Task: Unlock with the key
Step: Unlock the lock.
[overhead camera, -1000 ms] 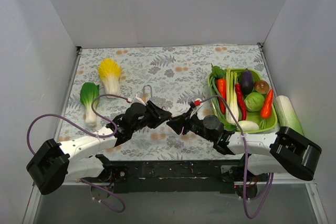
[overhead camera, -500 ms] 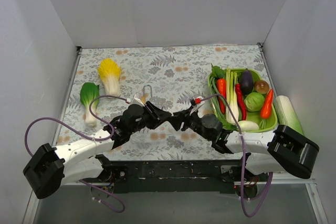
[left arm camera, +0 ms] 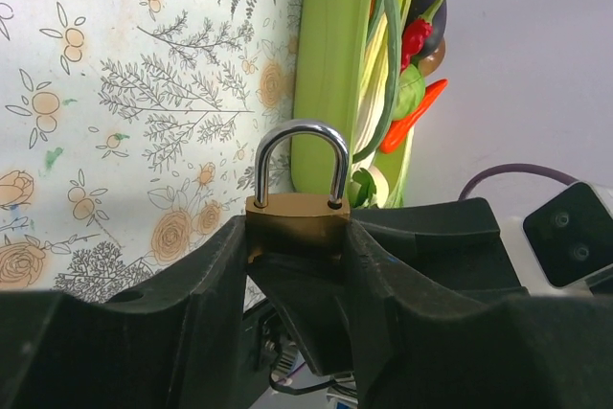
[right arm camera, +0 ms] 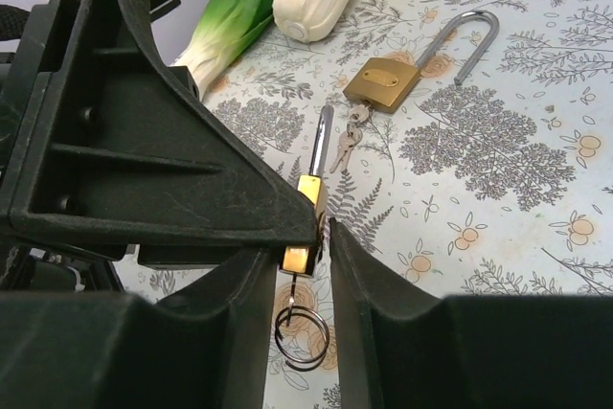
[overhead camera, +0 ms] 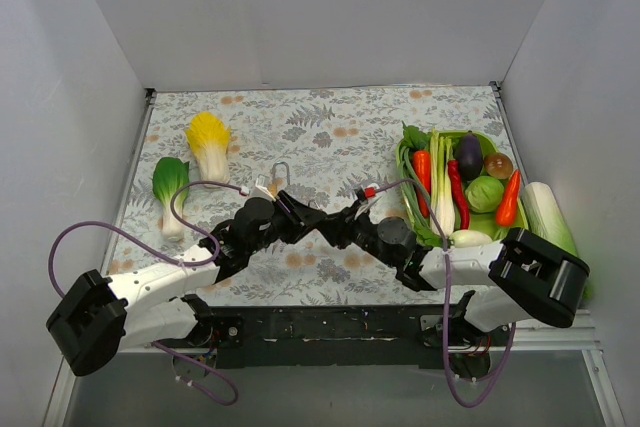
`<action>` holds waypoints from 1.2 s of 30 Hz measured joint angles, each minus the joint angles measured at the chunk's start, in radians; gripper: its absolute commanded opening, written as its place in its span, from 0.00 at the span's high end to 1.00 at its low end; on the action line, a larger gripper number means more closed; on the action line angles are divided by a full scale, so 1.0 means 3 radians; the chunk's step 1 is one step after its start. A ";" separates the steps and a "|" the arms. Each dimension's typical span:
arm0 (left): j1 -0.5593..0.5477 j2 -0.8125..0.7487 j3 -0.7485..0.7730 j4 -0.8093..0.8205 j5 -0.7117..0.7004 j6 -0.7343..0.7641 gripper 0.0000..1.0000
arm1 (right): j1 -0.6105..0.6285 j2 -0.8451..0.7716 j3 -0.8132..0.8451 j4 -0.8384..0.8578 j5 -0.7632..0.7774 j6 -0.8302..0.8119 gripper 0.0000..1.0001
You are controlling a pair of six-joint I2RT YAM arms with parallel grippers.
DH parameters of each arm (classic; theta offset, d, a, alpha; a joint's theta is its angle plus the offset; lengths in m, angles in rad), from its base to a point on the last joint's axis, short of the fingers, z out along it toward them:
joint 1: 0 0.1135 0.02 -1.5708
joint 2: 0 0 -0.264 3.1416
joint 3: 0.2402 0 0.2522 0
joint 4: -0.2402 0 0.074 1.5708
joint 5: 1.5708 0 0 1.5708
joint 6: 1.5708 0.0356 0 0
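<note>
1. Arm position. We see the left arm [overhead camera: 170, 282] and the right arm [overhead camera: 470, 267] reaching inward. Their jaws meet tip to tip over the middle of the patterned surface [overhead camera: 330, 127].

2. Left jaws. These are clenched on the brass padlock [left arm camera: 297, 210]. The two fingers [left arm camera: 206, 275] press on opposite sides of the body. The steel shackle [left arm camera: 299, 155] points away from the wrist, with both legs seated in the body. The padlock is held clear of the surface.

3. Right jaws. These are closing on the key [right arm camera: 298, 258], which is between the fingers [right arm camera: 383, 323]. It sits directly against the end of the padlock body opposite the shackle. A key ring [right arm camera: 302, 330] hangs below it. We cannot tell whether the blade is inside the keyway, as the joint is hidden from all views.

4. Alignment. In the right wrist view the held padlock appears edge-on. Its shackle rises in line with the key.

5. Other items.
- A second padlock [right arm camera: 381, 81] lies flat on the surface beyond the jaws. Its shackle is swung open and small keys [right arm camera: 350, 141] lie beside it.
- A napa cabbage [overhead camera: 208, 142] and a bok choy [overhead camera: 168, 187] lie to the left.
- A green basket [left arm camera: 330, 55] of vegetables stands to the right.
</note>
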 measured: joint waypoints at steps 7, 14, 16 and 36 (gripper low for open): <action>0.0005 0.0000 -0.0037 0.0142 -0.0027 -0.0015 0.95 | 0.0014 0.0008 -0.0004 0.0092 0.0093 -0.0042 0.99; 0.0029 -0.0001 -0.0211 0.0593 0.0197 -0.0003 0.02 | -0.0036 -0.0209 -0.0118 0.0078 0.0071 0.0121 0.99; 0.0046 -0.0048 -0.0235 0.0657 0.0273 -0.0023 0.02 | -0.0127 -0.0357 -0.0174 0.0060 -0.0014 0.0240 0.99; 0.0163 -0.1010 -0.0228 0.0451 0.0641 0.1205 0.69 | -0.0750 -0.1526 -0.0258 -0.0952 -0.1765 0.1078 0.99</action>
